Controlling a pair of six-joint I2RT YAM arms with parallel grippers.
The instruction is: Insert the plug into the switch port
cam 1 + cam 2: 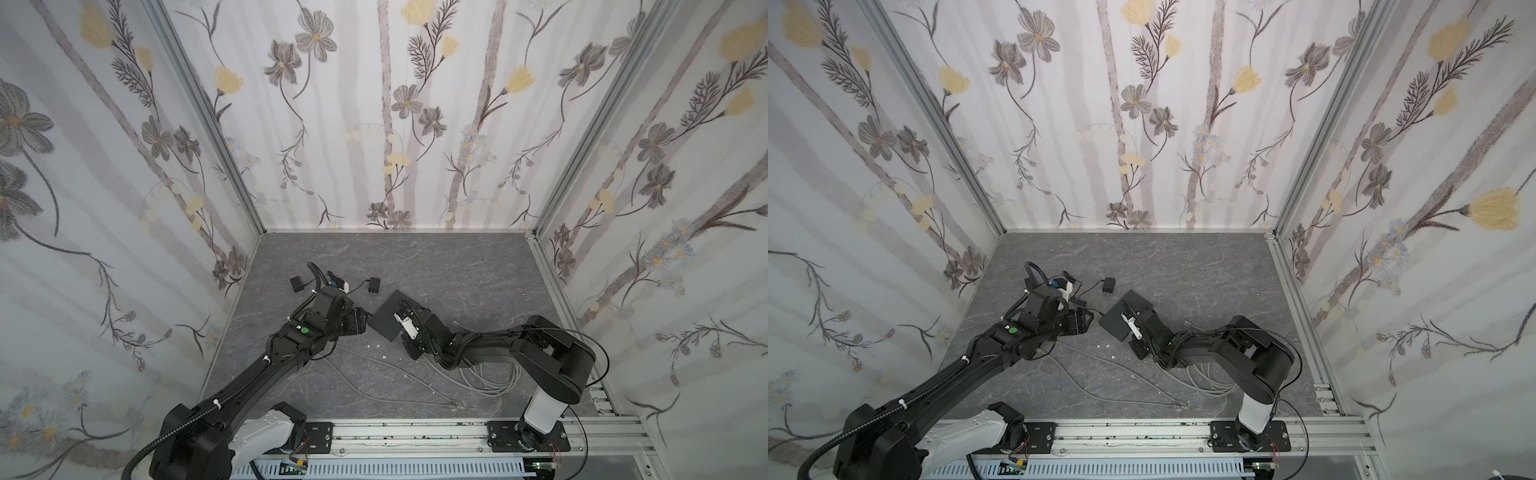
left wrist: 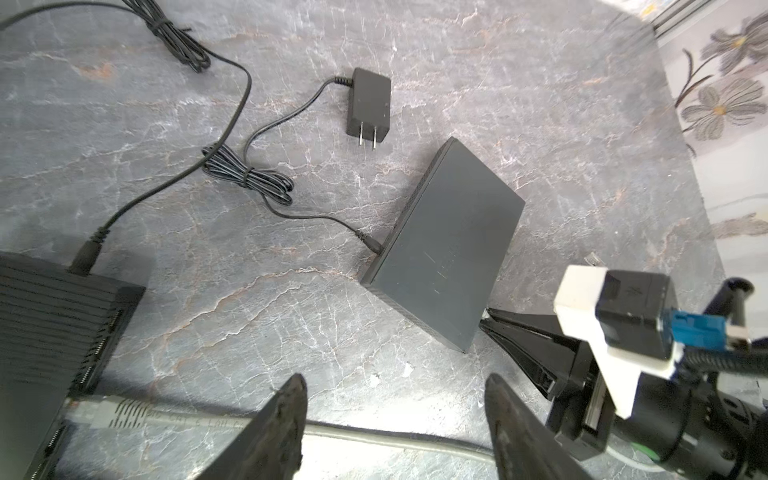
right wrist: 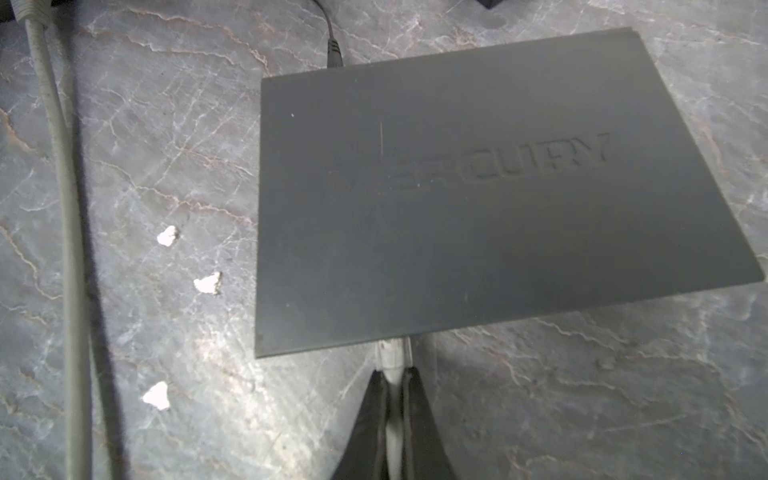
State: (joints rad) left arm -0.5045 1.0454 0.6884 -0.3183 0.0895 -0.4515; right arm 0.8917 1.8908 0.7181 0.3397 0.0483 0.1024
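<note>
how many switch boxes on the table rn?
2. One flat box sits at the plug held by the right gripper; one ribbed box lies beside the open left gripper. Others could hide under the arms.

Grey plug [image 3: 392,353] abuts flat dark switch [image 3: 478,187] (embossed MERCURY).

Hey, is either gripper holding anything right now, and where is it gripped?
The right gripper pinches the gray cable just behind its plug, which sits at the edge of the switch. The left gripper is open, holding nothing.
</note>
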